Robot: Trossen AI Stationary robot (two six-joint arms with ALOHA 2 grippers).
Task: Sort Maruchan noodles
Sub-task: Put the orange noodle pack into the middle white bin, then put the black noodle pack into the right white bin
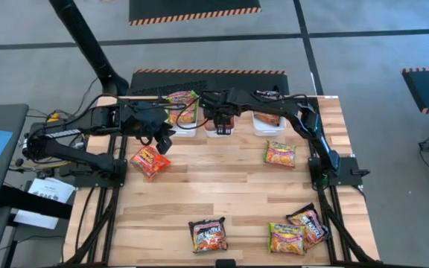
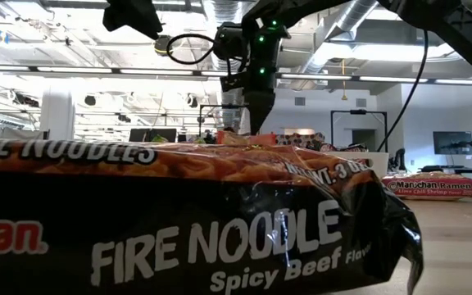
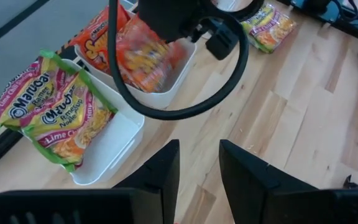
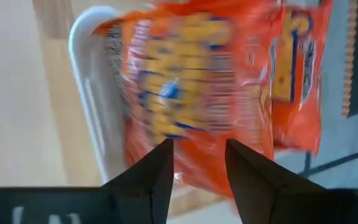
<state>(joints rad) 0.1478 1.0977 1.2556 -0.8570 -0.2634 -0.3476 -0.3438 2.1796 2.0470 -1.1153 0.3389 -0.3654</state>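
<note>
Sorting was partly done: green packets (image 1: pixel 182 99) and orange packets (image 3: pixel 143 55) lay in bins (image 3: pixel 107 149); five stayed on the table (image 1: pixel 237 182). Right gripper (image 1: pixel 220 119) hung released over orange; left gripper (image 1: pixel 164 140) held nothing.

The left tool (image 3: pixel 197 171) has its fingers apart over the wooden bench (image 3: pixel 291 118). At 10 o'clock, green-yellow packets (image 3: pixel 58 115) lie in a white bin (image 3: pixel 114 146); at 12 o'clock, orange packets (image 3: pixel 138 53) fill another bin (image 3: pixel 166 84).
</note>
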